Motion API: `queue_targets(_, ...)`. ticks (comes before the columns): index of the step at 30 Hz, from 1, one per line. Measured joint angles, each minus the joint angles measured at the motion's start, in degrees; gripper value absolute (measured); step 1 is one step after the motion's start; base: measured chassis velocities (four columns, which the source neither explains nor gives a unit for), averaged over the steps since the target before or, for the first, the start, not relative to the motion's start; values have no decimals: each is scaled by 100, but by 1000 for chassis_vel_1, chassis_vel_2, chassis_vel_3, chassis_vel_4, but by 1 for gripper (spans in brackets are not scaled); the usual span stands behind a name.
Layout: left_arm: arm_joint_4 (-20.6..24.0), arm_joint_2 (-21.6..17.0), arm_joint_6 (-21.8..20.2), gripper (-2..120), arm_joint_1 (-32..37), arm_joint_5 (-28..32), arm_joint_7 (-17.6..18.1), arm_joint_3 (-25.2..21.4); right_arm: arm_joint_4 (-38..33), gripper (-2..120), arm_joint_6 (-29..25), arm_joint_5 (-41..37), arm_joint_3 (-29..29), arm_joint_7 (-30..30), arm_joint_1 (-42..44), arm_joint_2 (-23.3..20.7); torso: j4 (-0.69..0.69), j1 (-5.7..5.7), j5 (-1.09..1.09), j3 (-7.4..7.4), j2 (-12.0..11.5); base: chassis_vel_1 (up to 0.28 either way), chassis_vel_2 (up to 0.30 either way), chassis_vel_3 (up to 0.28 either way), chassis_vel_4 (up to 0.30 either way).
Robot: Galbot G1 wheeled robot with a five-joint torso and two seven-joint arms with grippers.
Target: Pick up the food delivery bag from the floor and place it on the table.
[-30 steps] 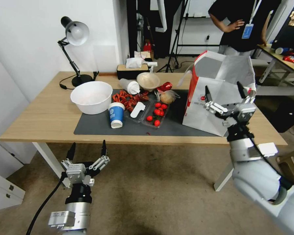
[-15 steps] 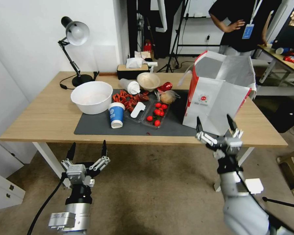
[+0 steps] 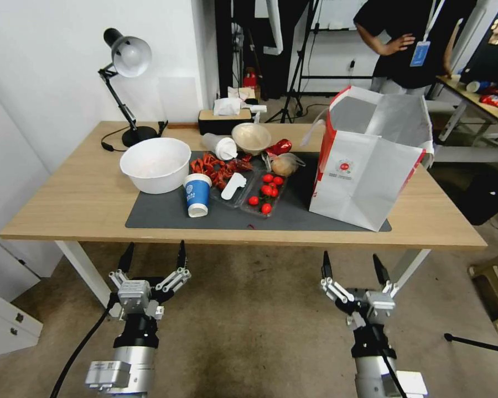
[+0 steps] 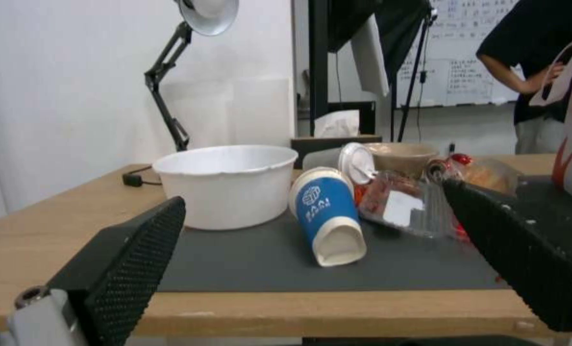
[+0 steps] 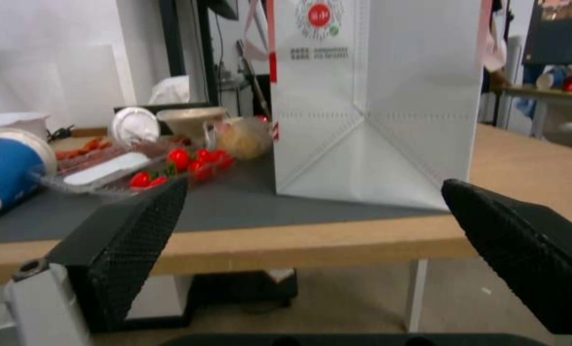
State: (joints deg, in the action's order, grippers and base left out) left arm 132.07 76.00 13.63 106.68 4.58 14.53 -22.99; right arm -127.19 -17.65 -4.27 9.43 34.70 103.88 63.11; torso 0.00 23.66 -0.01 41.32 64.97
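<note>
Food delivery bag (image 3: pixel 371 166): upright on the surface (image 3: pixel 66 210), toward its right end, near the front edge; standing on the dark grey mat (image 3: pixel 166 213), at the mat's right end. Mouth open, silver foil lining showing, red edges, white strap handle at the back.
Writing on bag: small round red logo high on the front panel, rows of small print beneath, too fine to read.
Right end effector (image 3: pixel 351 267): below and in front of the surface's front edge, over the floor (image 3: pixel 249 320), beneath the bag; fingers spread wide apart, holding nothing.
Left end effector (image 3: pixel 152 254): low before the front edge, toward the left half; fingers likewise apart, empty.
Blue paper cup (image 3: pixel 196 194): lying on its side on the mat near the front edge, white emblem and a word on the blue wall, letters not legible.
White bowl (image 3: pixel 155 164): at the mat's back left corner.
Clear tray of cherry tomatoes (image 3: pixel 265 192): mid-mat, left of the bag, apart from it.
Red crayfish (image 3: pixel 218 167): in a clear tray behind the cup.
Lidded clear cup (image 3: pixel 220 146): on its side behind the crayfish.
Beige bowl (image 3: pixel 251 137): at the mat's back edge.
Black desk lamp (image 3: pixel 124 83): at the back left corner.
Tissue box (image 3: pixel 225 119): at the back edge, centre.
</note>
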Motion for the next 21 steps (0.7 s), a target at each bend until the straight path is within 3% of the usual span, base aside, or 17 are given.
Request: queue_targets(21,15,-62,-197,100,78,63,-22,19,114,100,-55,-68,30,-332,-214,-95,-1,1,1,0,0,0,0,0,0)
